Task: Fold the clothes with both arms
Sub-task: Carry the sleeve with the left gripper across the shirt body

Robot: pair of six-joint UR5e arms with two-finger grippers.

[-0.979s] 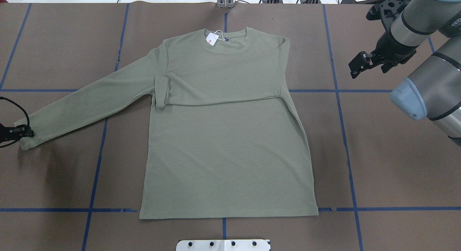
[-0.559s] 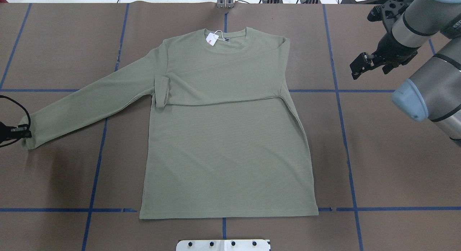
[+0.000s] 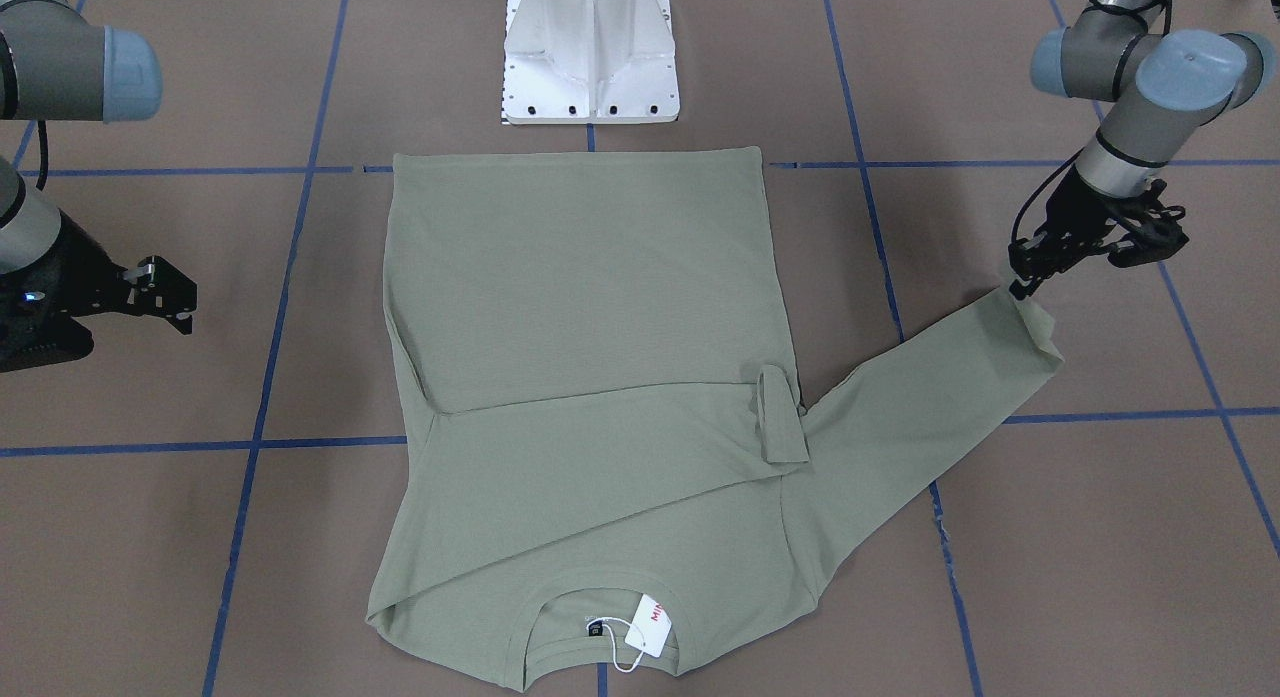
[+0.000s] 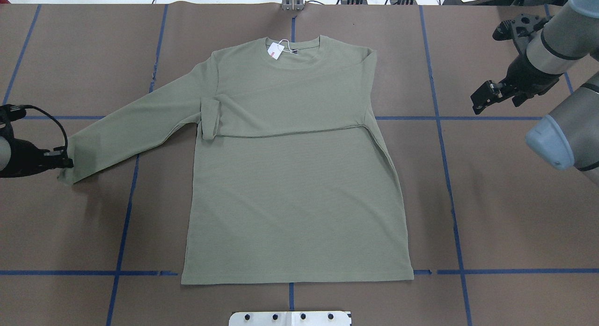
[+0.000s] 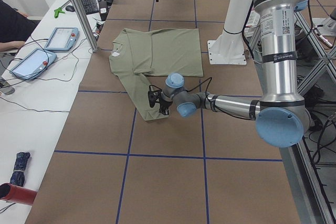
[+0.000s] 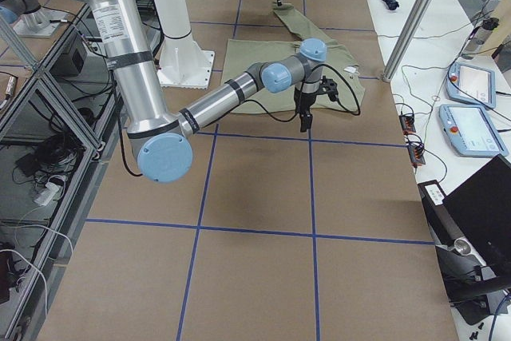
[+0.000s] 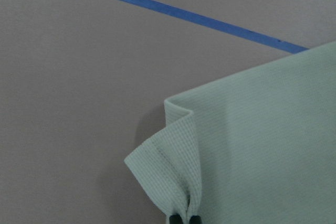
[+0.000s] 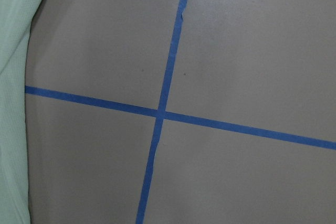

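Left gripper [image 4: 69, 163] is closed on only a corner of the sleeve cuff [image 7: 168, 166], which is raised a little off the table [image 4: 70, 232]. Right gripper [image 4: 481, 99] hangs with its jaws apart, holding nothing, well apart from the shirt [image 4: 295, 199]. The shirt lies flat in the middle, neck away from the robot. I fear this thin pinch can slip, or the sleeve buckles and lands crooked. Since a second ago, the cuff has travelled toward the body. Right gripper drew slightly outward.
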